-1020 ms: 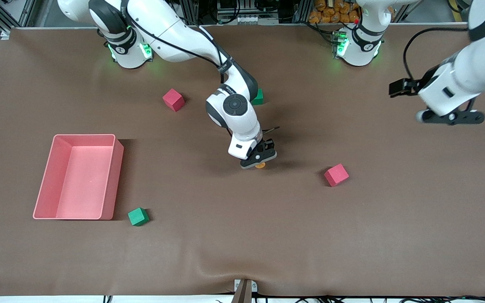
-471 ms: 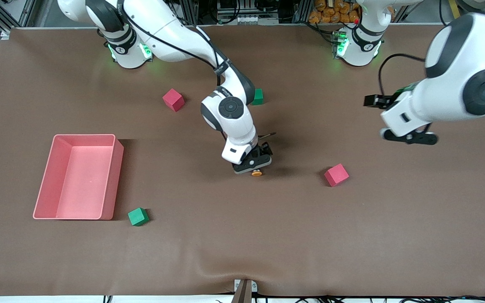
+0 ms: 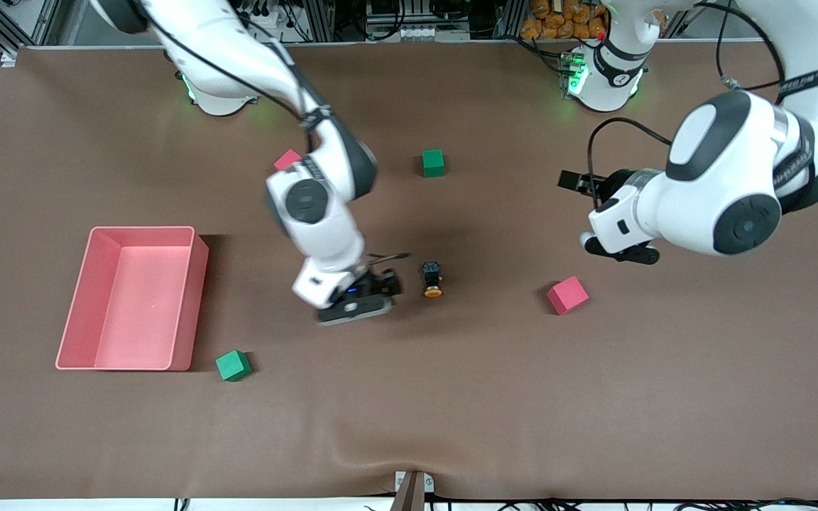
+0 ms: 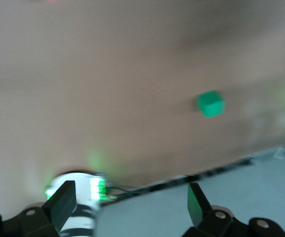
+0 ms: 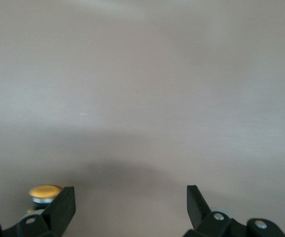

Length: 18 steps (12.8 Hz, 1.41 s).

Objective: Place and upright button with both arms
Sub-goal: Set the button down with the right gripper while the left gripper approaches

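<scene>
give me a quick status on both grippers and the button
Right gripper open, empty, beside the button. Left gripper open, empty, above the table near the red cube. Button on its side on the mat, cap toward the front camera. Nothing in the way.

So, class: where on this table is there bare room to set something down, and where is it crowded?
Bare: the wide strip nearer the front camera than the lower green cube and red cube. Crowded: around the button, beside the right end effector.
</scene>
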Tool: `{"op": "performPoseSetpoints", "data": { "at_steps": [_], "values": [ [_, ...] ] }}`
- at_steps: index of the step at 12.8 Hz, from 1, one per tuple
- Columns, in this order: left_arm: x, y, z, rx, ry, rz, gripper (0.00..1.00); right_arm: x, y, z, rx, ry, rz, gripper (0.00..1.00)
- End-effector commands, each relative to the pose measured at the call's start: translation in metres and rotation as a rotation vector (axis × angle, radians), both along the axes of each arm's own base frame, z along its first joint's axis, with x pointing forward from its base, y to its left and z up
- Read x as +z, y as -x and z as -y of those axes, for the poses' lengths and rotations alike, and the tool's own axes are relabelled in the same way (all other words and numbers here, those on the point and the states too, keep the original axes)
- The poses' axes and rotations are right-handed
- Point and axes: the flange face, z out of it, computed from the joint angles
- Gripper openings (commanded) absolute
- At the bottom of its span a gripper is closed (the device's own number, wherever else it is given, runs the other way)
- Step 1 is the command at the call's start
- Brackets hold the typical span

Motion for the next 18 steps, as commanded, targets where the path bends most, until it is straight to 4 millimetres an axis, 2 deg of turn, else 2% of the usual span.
{"op": "performPoseSetpoints", "data": {
  "at_steps": [1,2,3,5,8,10,12,13,15,16,18],
  "values": [
    [-0.002,-0.016,-0.001,0.093,0.018,-0.043,1.0,0.066,0.008,0.074,-0.012,0.029,-0.058,1.0],
    [-0.011,-0.016,0.003,0.09,0.015,-0.059,1.0,0.088,0.006,0.102,0.025,0.047,-0.076,1.0],
    [-0.029,-0.016,0.011,0.072,0.012,-0.087,1.0,0.11,0.002,0.135,0.031,0.055,-0.085,1.0],
    [-0.049,-0.016,0.037,0.047,-0.003,-0.075,1.0,0.149,0.006,0.203,0.012,0.071,-0.144,1.0],
    [-0.09,-0.008,0.082,-0.019,-0.054,-0.053,1.0,0.208,0.027,0.292,0.01,0.075,-0.199,1.0],
    [-0.111,-0.016,0.102,0.005,-0.045,-0.026,1.0,0.245,0.048,0.346,-0.002,0.072,-0.193,1.0],
    [-0.142,-0.019,0.14,0.017,-0.054,0.009,1.0,0.283,0.077,0.384,-0.046,0.073,-0.19,1.0],
    [-0.15,-0.016,0.166,0.013,-0.083,0.058,1.0,0.291,0.083,0.398,-0.066,0.075,-0.197,1.0],
    [-0.169,-0.009,0.207,0.014,-0.128,0.144,1.0,0.305,0.092,0.41,-0.024,0.114,-0.183,1.0],
    [-0.179,-0.005,0.22,0.01,-0.127,0.172,1.0,0.309,0.092,0.421,-0.012,0.121,-0.175,1.0],
    [-0.195,-0.008,0.224,0.024,-0.116,0.192,1.0,0.32,0.092,0.432,-0.019,0.123,-0.17,1.0]
  ]
}}
